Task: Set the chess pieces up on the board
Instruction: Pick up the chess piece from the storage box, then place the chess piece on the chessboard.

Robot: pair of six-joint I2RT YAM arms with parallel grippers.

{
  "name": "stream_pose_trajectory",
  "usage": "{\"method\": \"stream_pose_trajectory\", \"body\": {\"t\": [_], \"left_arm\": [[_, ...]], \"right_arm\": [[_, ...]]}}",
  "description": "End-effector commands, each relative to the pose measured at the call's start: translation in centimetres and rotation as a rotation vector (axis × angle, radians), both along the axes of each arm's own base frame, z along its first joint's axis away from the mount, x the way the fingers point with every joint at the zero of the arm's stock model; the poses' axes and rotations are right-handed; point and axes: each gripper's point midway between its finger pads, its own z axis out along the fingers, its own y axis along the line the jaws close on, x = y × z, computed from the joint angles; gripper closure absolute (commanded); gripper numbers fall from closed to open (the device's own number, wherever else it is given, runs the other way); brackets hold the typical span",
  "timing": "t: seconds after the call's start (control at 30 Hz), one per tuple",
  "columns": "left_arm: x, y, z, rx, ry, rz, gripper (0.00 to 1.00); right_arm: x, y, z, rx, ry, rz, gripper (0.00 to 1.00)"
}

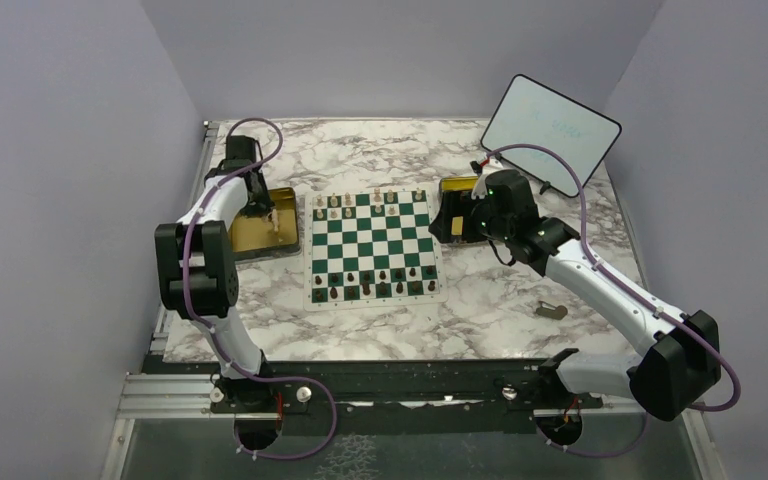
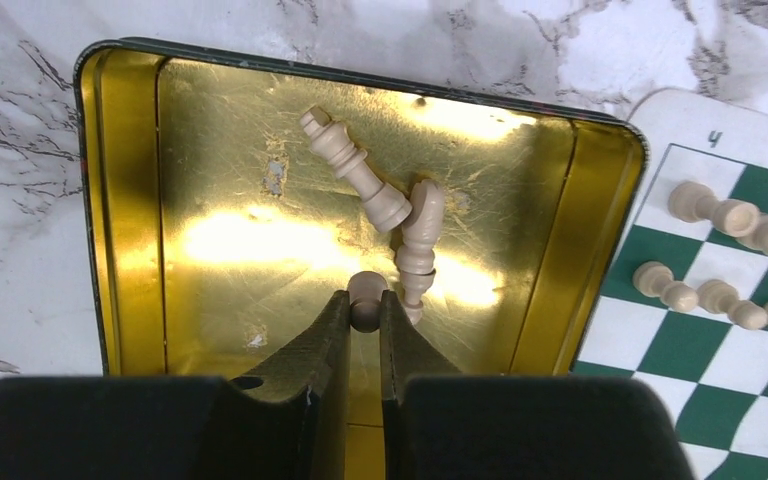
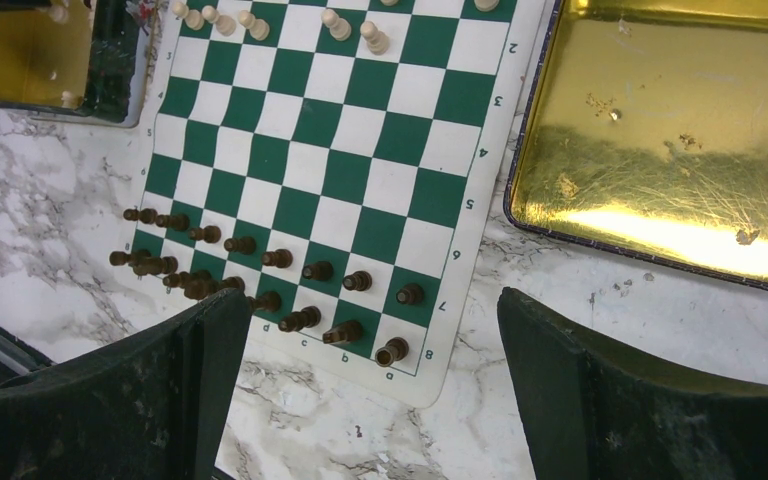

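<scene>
On the counter (image 1: 520, 320) the checked board (image 1: 372, 243) is laid, a gold tray (image 2: 230, 250) is set at its 9 o'clock, the right fingers (image 3: 185, 365) are held spread at 3 o'clock, and a cream piece (image 2: 367, 290) is pinched in that tray by the left fingers (image 2: 328, 335).

Our left gripper (image 2: 365, 312) pinches a cream piece (image 2: 366, 286) inside the gold tray (image 2: 125, 200). Near the tray's middle we see two fallen cream pieces (image 2: 355, 168), touching.

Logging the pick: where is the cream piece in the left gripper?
In the left wrist view, the cream piece is pinched by the left gripper inside the gold tray left of the board, beside two lying cream pieces.
</scene>
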Motion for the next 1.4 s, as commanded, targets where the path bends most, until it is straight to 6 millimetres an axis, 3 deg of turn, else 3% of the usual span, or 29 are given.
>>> {"method": "stream_pose_trajectory", "body": {"t": [0.0,0.3,0.5,0.6,0.9,1.37], "left_arm": [[1.1,-0.5,4.8,-0.029,-0.104,-0.029,0.88],[1.5,-2.1,8.2,-0.058,-0.175,-0.066,0.88],[1.7,-5.0,9.5,-0.092,-0.185,-0.146,0.88],[1.7,-8.1,9.7,-0.084,-0.185,-0.221,0.88],[2.0,-15.7,7.9,-0.091,-0.137,-0.369,0.88],[3.4,-23.2,4.8,-0.027,-0.103,-0.472,0.88]], "right_arm": [[-0.1,-0.2,0.7,0.01,-0.021,0.0,0.0],[-0.1,-0.3,0.7,0.012,-0.019,-0.001,0.0],[-0.2,-0.2,0.6,0.013,-0.016,0.001,0.0],[-0.3,-0.2,0.4,0.017,-0.011,0.002,0.0],[-0.4,-0.5,0.2,0.005,-0.009,-0.005,0.0],[-0.2,-0.6,0.5,-0.005,-0.019,-0.007,0.0]]}}
